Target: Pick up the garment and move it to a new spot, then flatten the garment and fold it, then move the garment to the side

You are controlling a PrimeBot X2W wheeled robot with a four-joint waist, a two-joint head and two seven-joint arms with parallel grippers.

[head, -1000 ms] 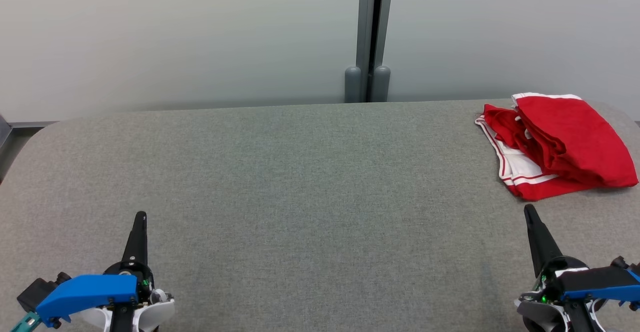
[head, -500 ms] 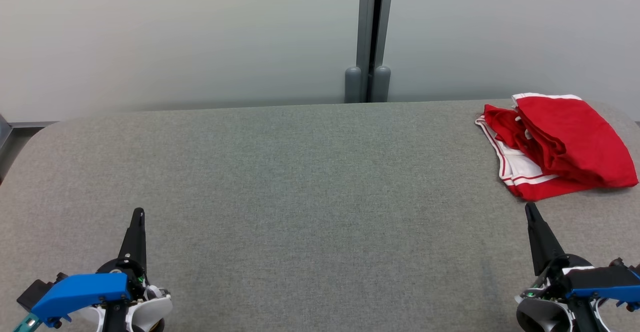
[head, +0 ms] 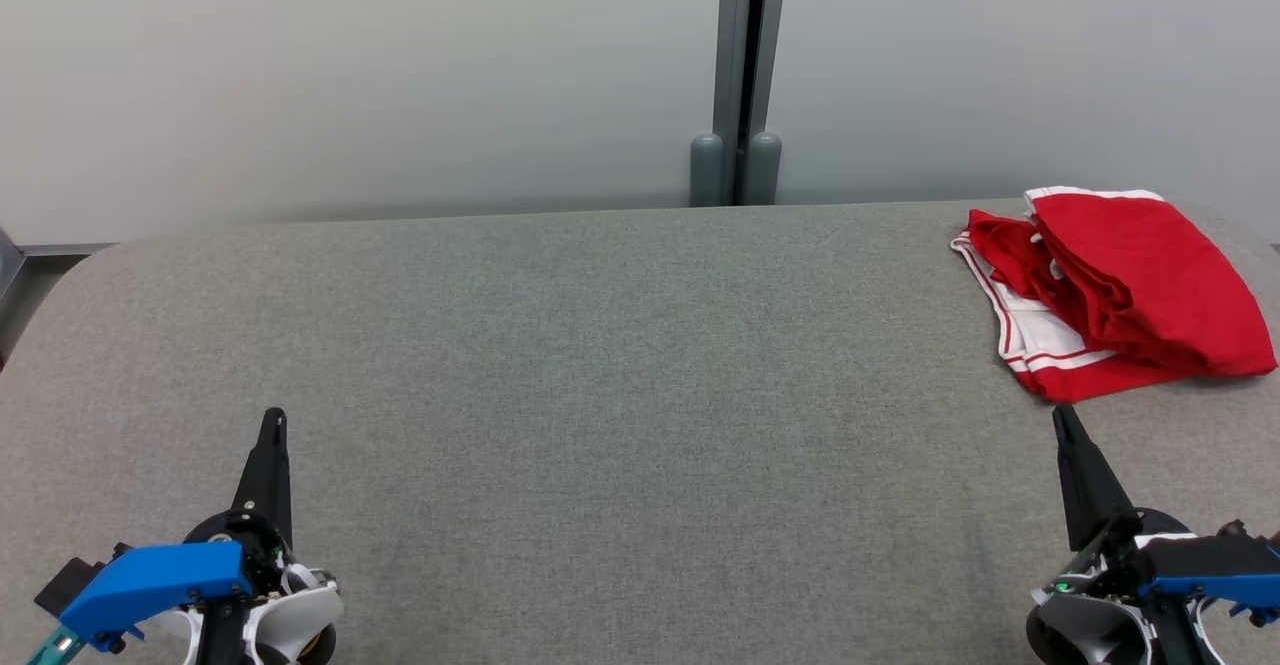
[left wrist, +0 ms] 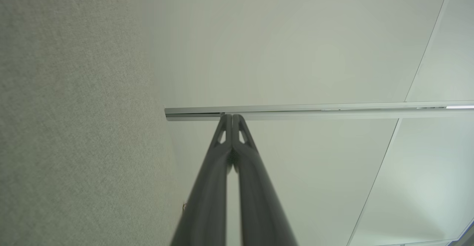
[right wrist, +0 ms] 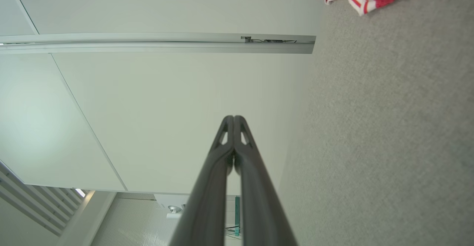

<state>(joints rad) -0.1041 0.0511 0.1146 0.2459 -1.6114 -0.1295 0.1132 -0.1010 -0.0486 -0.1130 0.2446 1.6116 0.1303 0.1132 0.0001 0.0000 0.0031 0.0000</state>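
My left hand (head: 272,415) is held well above the near part of the table (head: 620,365). Its two dark fingers are pressed together along their length with nothing between them. My right hand (head: 1060,413) is the same: fingers together, gripping nothing, pointing away from me. Neither hand touches the grey cloth surface beneath it.

The garment (head: 1130,285) is red with white panels and striped trim. It lies in a loosely folded bundle on the table, just ahead of the right hand's tips and a little to their outer side. A narrow strip of bare table separates those tips from the nearest hem, so they are near but not touching. The garment is well apart from the left hand, far across to that hand's right and farther ahead. In the right wrist view it shows ahead of the closed fingers, off toward the table side.

Beyond both hands the table ends at a pale wall (head: 350,75). A grey post (head: 742,65) stands there, ahead of the hands and between them.
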